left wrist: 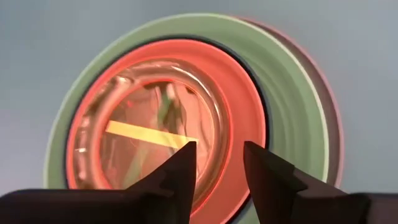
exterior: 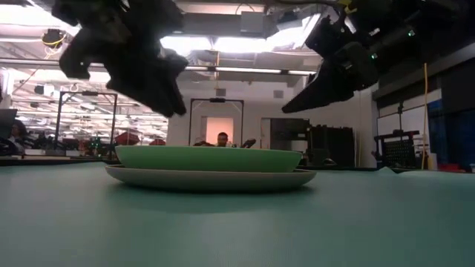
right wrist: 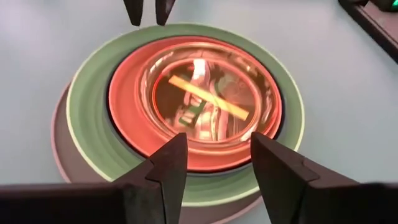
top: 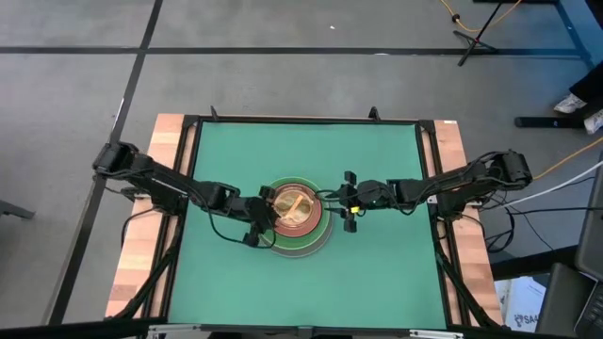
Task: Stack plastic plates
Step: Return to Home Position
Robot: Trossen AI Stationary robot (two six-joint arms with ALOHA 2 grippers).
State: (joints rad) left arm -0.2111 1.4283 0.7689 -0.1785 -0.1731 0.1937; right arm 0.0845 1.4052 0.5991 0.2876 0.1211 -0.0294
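Stack of round plastic plates (top: 318, 235) sits dead centre on the green table mat (top: 377, 273), with the small translucent orange plate (top: 294, 209) on top. My left gripper (top: 264, 217) hovers at its left edge, fingers parted, empty. My right gripper (top: 350, 201) hangs just right of it, fingers apart, holding nothing.

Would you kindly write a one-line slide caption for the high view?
The left hand and right hand, both open, flank the plate stack on the green table.
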